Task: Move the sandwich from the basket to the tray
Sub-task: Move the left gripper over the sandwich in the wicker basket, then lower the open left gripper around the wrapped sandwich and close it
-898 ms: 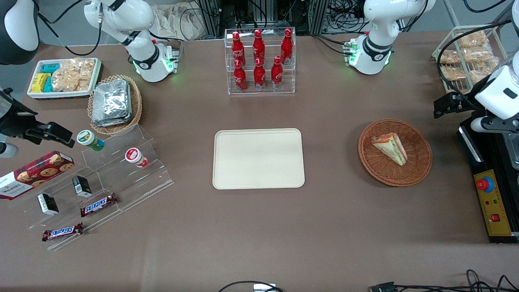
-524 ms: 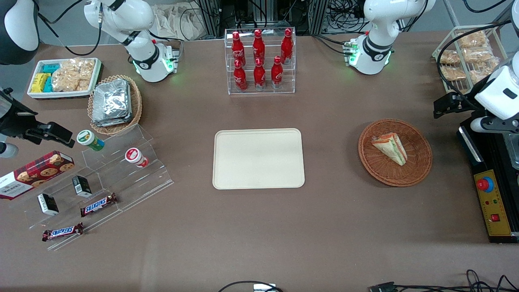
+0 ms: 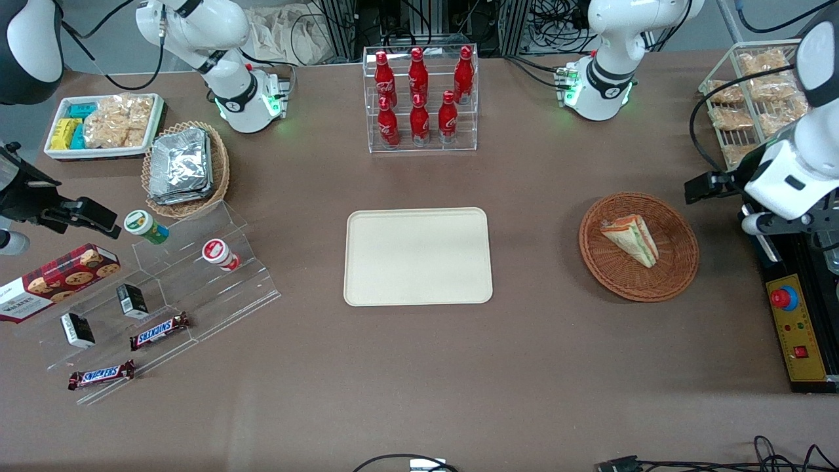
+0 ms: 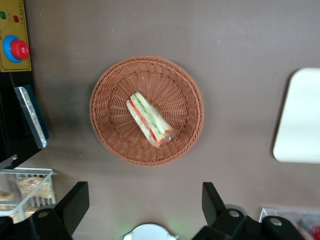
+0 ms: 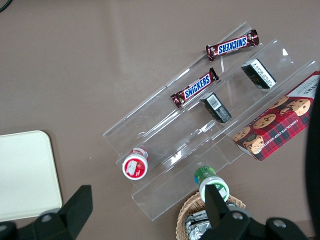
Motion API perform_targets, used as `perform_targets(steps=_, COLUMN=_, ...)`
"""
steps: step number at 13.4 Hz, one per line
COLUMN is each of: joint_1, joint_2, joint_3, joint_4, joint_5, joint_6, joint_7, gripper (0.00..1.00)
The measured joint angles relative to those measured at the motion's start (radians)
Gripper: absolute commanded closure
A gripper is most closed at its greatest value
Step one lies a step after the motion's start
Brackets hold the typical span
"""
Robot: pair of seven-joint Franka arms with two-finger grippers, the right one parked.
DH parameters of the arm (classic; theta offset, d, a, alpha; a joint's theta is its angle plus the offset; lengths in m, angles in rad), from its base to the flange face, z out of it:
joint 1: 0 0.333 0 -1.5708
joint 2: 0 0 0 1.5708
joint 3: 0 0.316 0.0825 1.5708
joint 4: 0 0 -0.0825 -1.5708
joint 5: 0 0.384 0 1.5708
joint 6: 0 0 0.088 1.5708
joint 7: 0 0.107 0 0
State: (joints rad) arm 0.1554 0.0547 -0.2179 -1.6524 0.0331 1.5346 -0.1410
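Observation:
The sandwich [image 3: 630,240], a wrapped triangular wedge, lies in the reddish-brown wicker basket [image 3: 639,293] toward the working arm's end of the table. The cream tray [image 3: 417,256] lies flat and bare at the table's middle. My left gripper [image 3: 706,186] hangs above the table beside the basket, apart from it, slightly farther from the front camera. In the left wrist view my gripper [image 4: 145,202] is open and empty, its fingers [image 4: 74,200] spread wide, with the sandwich [image 4: 150,121] in the basket [image 4: 107,135] below and the tray's edge [image 4: 300,120] showing.
A black control box with a red button [image 3: 784,299] lies beside the basket at the table's end. A wire rack of snack packs [image 3: 754,92] stands farther back. A clear rack of red bottles [image 3: 419,98] stands farther back than the tray. An acrylic snack stand [image 3: 164,295] sits toward the parked arm's end.
My left arm has shifted toward the basket and a little nearer the front camera. The sandwich, basket and tray have not moved.

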Motion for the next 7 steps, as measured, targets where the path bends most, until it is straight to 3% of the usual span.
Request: perform_targets(steps=7, joint_1=0.011, joint_2=-0.078, joint_3=0.005, joint_4=-0.419, joint_5=0.0, joint_6=0.399, joint_7=-0.164, gripper=0.0)
